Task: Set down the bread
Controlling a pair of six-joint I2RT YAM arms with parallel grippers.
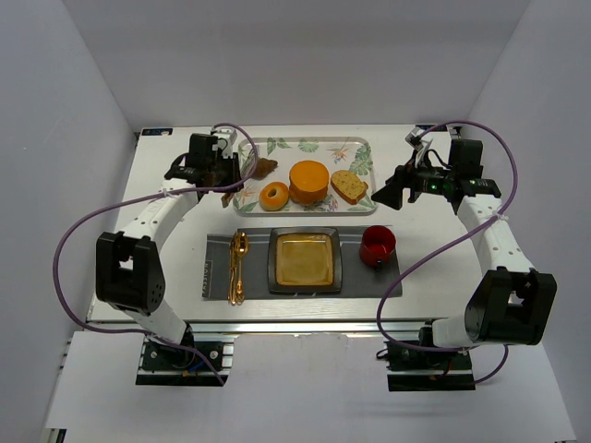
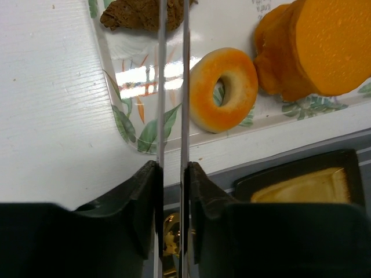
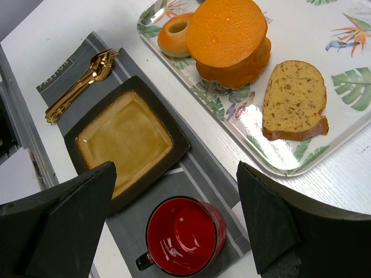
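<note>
At the worktop's 10 o'clock side, the left gripper reaches over the floral tray's left rim. Its thin fingers are drawn narrow, with only a slit between them. Their tips run out of the wrist view right at the bread, so I cannot tell whether they pinch it. The bread lies in the tray's 10 o'clock corner. At its 5 o'clock is the ring donut, then the round orange cake and the bread slice.

The likely target is the square plate, at 6 o'clock from the tray. Such a slim grip on a lumpy pastry could let it twist loose and drop onto the donut or the gold cutlery. The tips could also snag the rim.

The right gripper hangs at 3 o'clock, fingers spread wide and empty.
</note>
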